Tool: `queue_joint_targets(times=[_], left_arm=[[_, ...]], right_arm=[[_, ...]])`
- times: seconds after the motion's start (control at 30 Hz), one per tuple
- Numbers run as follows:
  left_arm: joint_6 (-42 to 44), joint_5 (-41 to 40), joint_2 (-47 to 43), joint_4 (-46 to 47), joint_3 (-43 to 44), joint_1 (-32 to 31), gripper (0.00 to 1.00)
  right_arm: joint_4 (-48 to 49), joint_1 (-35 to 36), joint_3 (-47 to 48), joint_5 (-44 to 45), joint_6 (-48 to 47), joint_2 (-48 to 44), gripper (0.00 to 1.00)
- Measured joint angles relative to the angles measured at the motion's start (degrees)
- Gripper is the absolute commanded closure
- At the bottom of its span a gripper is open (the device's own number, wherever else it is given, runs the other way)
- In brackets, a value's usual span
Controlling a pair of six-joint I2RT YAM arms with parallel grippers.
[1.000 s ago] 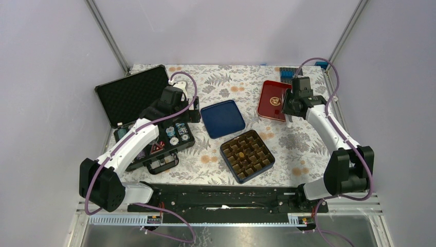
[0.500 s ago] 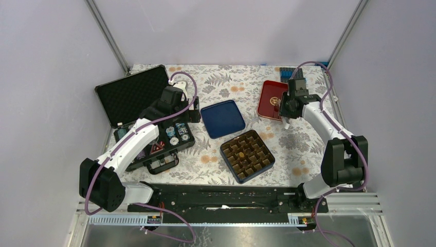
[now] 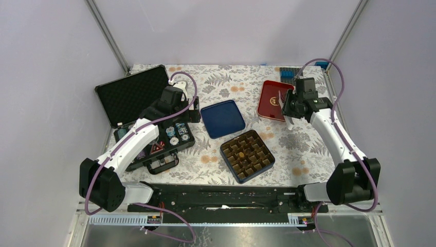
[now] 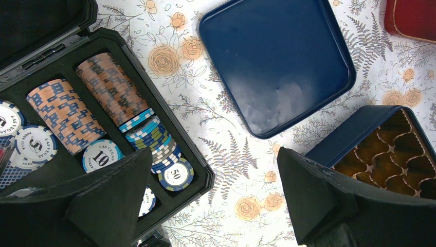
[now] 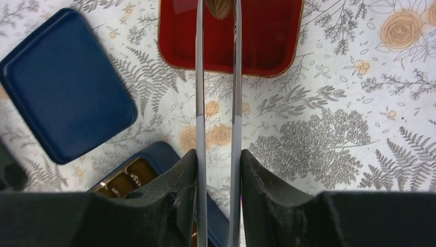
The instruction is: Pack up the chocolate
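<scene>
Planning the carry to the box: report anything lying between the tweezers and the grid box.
Nothing visible does. The tips of the tweezers are apart and empty above the red tray; only bare tablecloth separates it from the grid box. The blue lid lies off to one side.

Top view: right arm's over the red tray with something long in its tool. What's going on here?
The right tool is clamped on long metal tweezers, whose tips are apart and empty over the red tray. The blue box with its grid insert sits open nearer the arms, its lid beside it; most cells look empty. The left tool hangs open above the edge of the poker chip case, holding nothing.
</scene>
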Motion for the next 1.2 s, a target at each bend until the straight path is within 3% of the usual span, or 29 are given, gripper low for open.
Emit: queue_joint_targets(times=[0.43, 0.8, 1.2], left_arm=[[0.0, 0.1, 0.0, 0.0, 0.0, 0.0, 0.01], [-0.1, 0.1, 0.0, 0.0, 0.0, 0.0, 0.01], [-0.9, -0.2, 0.0, 0.0, 0.6, 0.0, 0.01]], right_arm=[[-13.1, 1.5, 0.9, -6.8, 0.7, -14.2, 0.70], [-25.4, 12.6, 3.1, -9.1, 0.8, -16.8, 0.70], [-31.7, 14.9, 0.8, -14.2, 0.8, -20.3, 0.70]])
